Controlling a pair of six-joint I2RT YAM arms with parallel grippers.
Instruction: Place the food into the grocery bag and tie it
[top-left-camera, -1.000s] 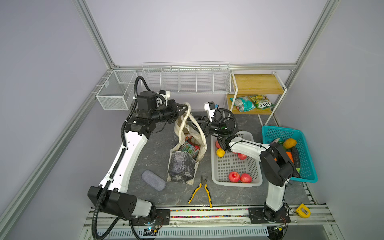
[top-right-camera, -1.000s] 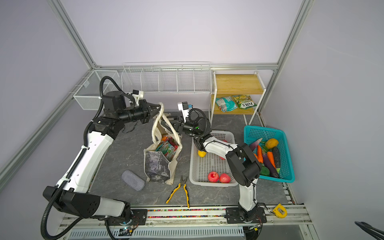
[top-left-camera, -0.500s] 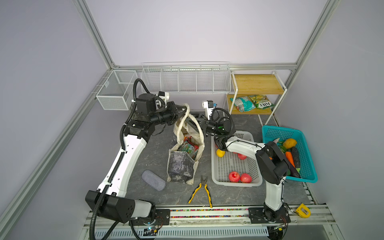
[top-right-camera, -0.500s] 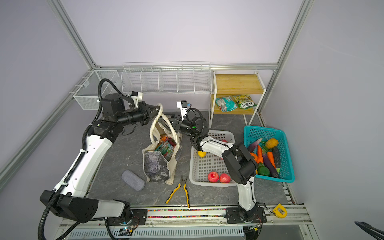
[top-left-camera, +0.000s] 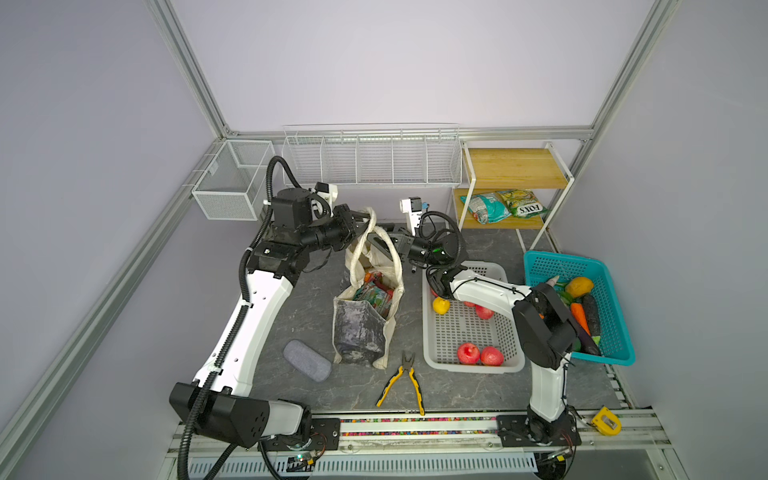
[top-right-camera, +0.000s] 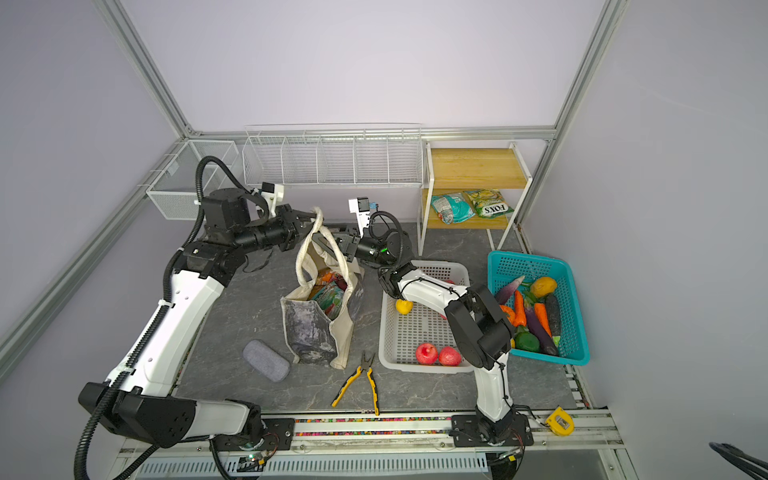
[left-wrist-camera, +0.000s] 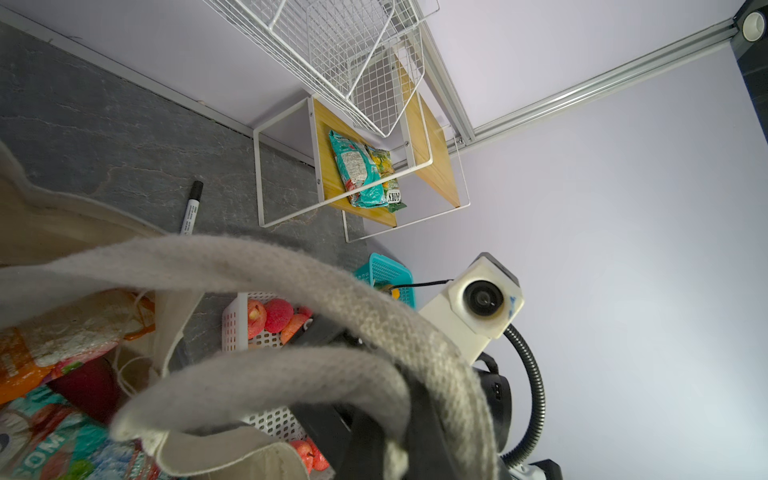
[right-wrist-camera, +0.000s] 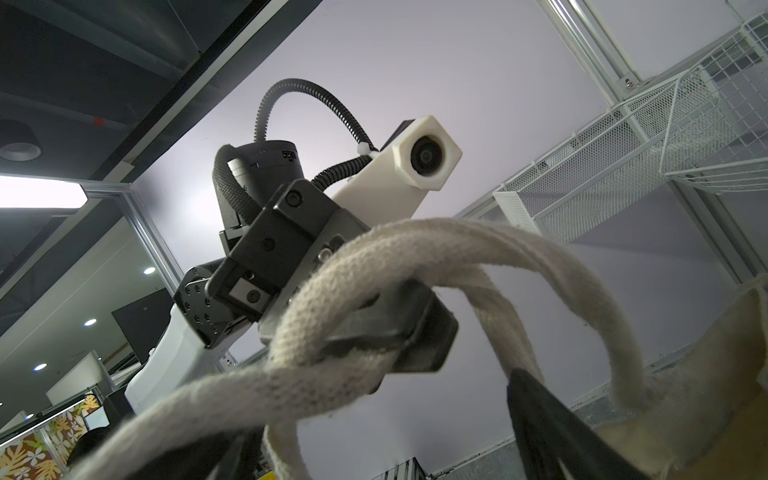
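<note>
Grocery bag (top-left-camera: 365, 320) was found upright on the table (top-left-camera: 307, 303). Its strap handles (top-left-camera: 371, 227) were clamped in the left gripper (top-left-camera: 358, 219). The right gripper (top-left-camera: 380, 242) had been advanced to them, jaws widened and empty. Tying was judged underway.

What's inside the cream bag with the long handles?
Crinkly teal and orange packets show at the top of the bag, with something dark red beside them. Whatever lies underneath is covered.

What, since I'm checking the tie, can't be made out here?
- Strap handles, knotted or crossed: right wrist view; left gripper and picture edge hide parts.
- Canvas tote, lower contents: both top views; snack packets cover them.
- Red fruit in white basket: both top views; right arm covers some.
</note>
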